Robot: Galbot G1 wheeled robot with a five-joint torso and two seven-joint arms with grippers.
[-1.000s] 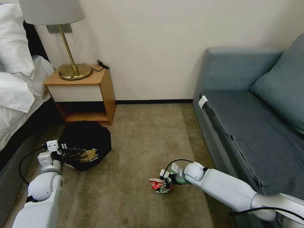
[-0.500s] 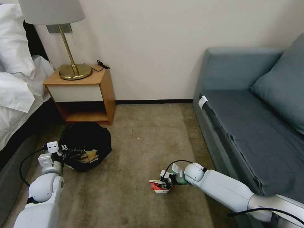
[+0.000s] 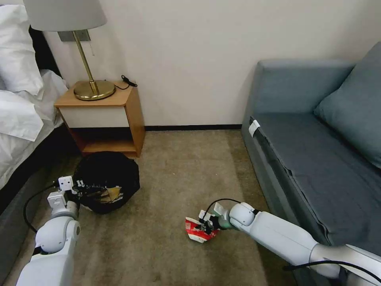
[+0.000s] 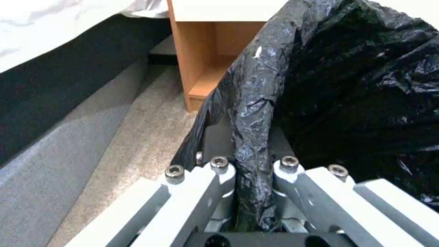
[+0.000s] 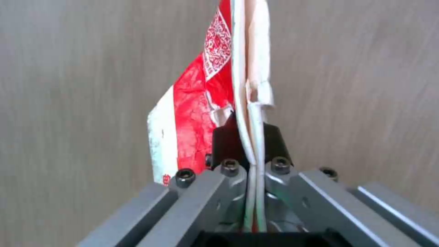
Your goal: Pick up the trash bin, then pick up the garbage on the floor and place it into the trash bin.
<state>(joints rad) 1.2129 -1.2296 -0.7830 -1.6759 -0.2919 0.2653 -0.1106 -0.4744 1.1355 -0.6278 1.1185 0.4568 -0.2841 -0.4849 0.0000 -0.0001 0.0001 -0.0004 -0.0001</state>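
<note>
The trash bin (image 3: 106, 180), lined with a crinkly black bag, hangs low over the carpet by the nightstand. My left gripper (image 3: 79, 189) is shut on its bag-covered rim (image 4: 253, 144). Yellow and brown litter (image 3: 108, 194) lies inside the bin. The crushed red-white paper cup (image 3: 197, 230) is pinched flat in my right gripper (image 3: 207, 226), just above the carpet in front of the sofa. In the right wrist view the cup (image 5: 205, 103) stands up between the shut fingers (image 5: 225, 140).
A wooden nightstand (image 3: 104, 115) with a brass lamp (image 3: 88, 67) stands against the back wall. A bed (image 3: 20, 111) runs along the left and a blue-grey sofa (image 3: 317, 151) fills the right. Open carpet (image 3: 174, 171) lies between bin and cup.
My right gripper has lifted the cup a little off the carpet and tilted it. The left arm and the bin have barely moved.
</note>
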